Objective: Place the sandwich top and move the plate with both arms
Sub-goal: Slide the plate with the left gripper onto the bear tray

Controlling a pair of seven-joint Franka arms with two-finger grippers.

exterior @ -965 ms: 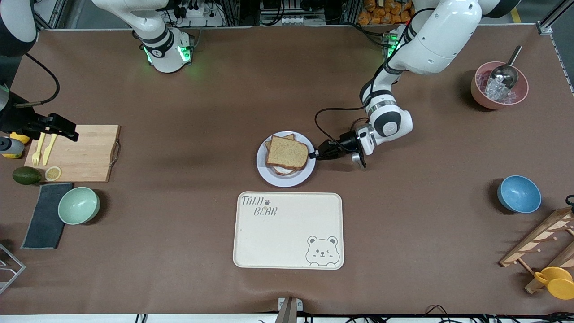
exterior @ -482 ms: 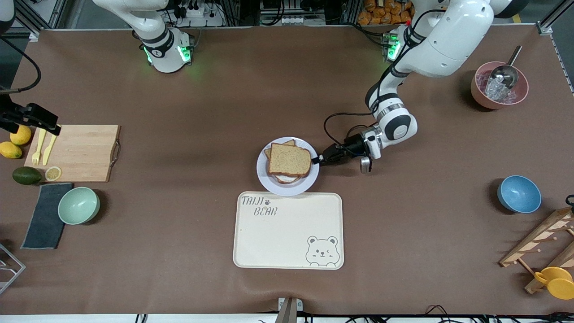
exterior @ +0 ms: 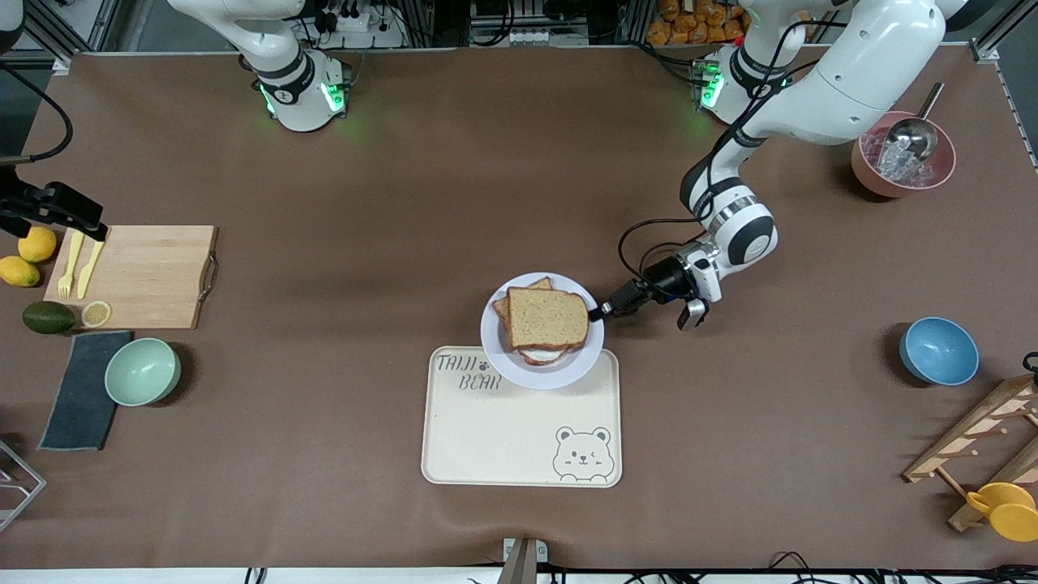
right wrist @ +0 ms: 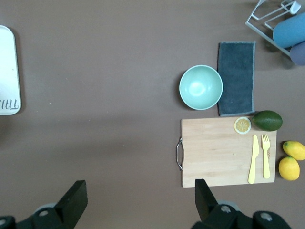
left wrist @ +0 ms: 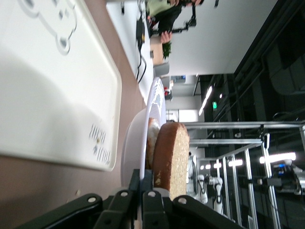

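**Plate in the left arm's grip, arriving over the tray**

The left gripper has its jaws clamped on the rim of the plate, on the side toward the left arm's end of the table. The left wrist view confirms it: the black fingertips pinch the thin pale edge, with the bread rising just past them. The sandwich top already lies on the stack, a little skewed over the lower slice, with a white filling showing at the edge nearer the front camera. The plate overlaps the tray at the edge farthest from the front camera, near the printed lettering; most of the plate is off the tray or just above its border.

The right gripper waits high over the cutting board at the right arm's end of the table, jaws wide apart and empty, as its wrist view shows.

The step in hand looks like carrying the plate onto the tray. A one-sided pinch on a rim gives little control, so the plate should stay level; any droop would let the loose top slice slide. It needs to clear the tray's raised border, then move slowly toward the middle. Set it flat before releasing, and draw the jaws straight back so they do not drag the rim. If the right arm is to share the load, it should grip the free side of the rim.
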